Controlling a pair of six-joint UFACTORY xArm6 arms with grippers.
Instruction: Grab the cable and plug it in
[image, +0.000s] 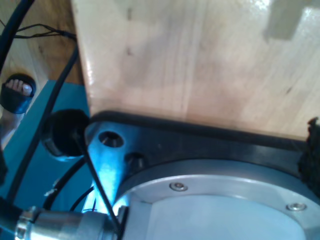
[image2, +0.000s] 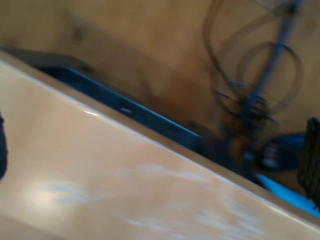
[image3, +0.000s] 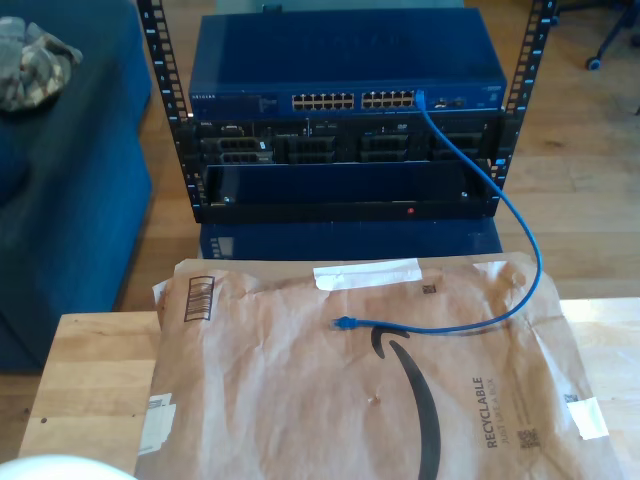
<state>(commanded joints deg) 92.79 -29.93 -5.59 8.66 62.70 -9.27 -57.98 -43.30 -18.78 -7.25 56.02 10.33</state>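
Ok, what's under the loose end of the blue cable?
The cable's free plug lies on a flattened brown paper mailer. The mailer rests on the wooden table; what lies beneath its middle is covered.

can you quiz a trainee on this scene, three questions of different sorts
1. True or false: one end of the cable is already in the switch.
2. The loose plug lies on: A) the wooden table B) the brown paper C) the floor.
3. Fill in: the cable is ____ in colour.

Key: 1 true; 2 B; 3 blue.
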